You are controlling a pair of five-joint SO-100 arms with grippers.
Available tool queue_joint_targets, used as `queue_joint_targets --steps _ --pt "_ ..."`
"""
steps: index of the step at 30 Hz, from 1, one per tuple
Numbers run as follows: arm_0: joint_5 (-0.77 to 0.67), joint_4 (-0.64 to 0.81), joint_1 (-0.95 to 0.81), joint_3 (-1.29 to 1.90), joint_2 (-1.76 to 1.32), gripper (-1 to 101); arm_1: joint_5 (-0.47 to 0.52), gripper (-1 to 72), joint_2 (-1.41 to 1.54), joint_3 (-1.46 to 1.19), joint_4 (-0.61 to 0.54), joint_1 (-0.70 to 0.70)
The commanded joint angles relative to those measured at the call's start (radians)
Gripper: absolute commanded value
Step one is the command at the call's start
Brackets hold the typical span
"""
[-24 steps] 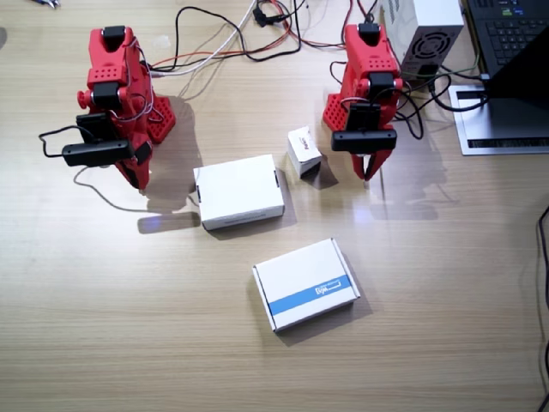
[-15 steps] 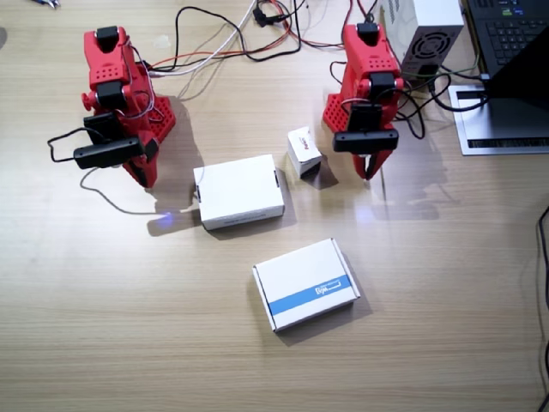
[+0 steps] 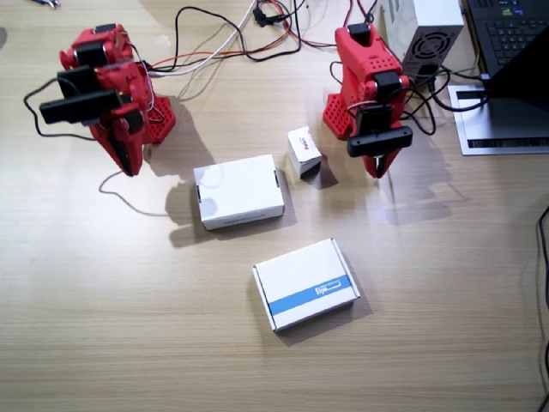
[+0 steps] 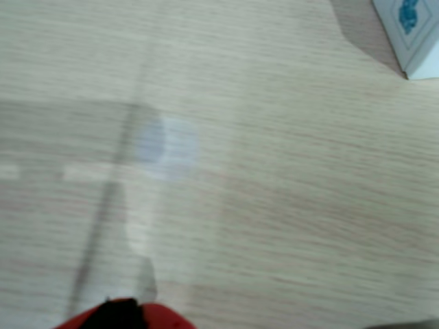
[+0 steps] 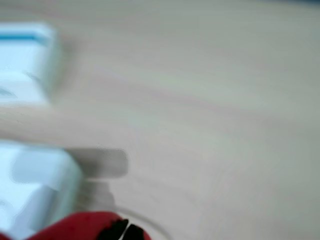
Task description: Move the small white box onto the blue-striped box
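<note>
Small white box (image 3: pixel 304 152) sitting on the table at nine o'clock of the left gripper (image 3: pixel 377 167), jaws seemingly closed, empty. Blue-striped box (image 3: pixel 305 284) at seven o'clock. Right gripper (image 3: pixel 127 163) raised, aperture unclear. Best: open wide, descend squarely.

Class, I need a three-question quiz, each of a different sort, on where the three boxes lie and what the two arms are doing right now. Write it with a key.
1. True or false: the small box already lies on the striped box.
2. Which arm stands nearer the small box? A) left arm B) right arm
3. Fill in: between the small box and the right arm lies the ____ box.

Key:
1. False: it stands on the table, apart from the striped box.
2. A. The left gripper hangs just beside it; the right gripper is far off.
3. Plain: the plain box.
</note>
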State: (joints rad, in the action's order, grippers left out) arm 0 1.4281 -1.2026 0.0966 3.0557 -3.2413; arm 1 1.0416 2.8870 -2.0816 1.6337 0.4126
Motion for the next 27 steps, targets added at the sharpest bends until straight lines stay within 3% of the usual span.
queue_joint_targets --steps 1,6,10,15,21,27 --pt "-0.008 -0.012 -0.014 -0.017 -0.021 0 -0.077 0.6 -0.267 0.425 0.097 0.215" --pt "-0.02 -0.011 -0.025 -0.017 -0.023 0 -0.17 8.4 -0.738 0.851 0.175 0.555" --pt "-0.034 -0.009 -0.031 -0.017 -0.023 0 -0.241 19.0 -1.097 1.009 0.121 0.801" --pt "-0.034 -0.009 -0.029 -0.017 -0.025 0 -0.341 30.8 -1.413 1.183 0.072 0.999" --pt "-0.034 -0.009 -0.035 -0.017 -0.025 0 -0.307 36.0 -1.729 1.325 0.063 1.065" --pt "-0.028 -0.011 -0.028 -0.017 -0.025 0 -0.224 36.7 -1.944 1.505 0.106 0.974"
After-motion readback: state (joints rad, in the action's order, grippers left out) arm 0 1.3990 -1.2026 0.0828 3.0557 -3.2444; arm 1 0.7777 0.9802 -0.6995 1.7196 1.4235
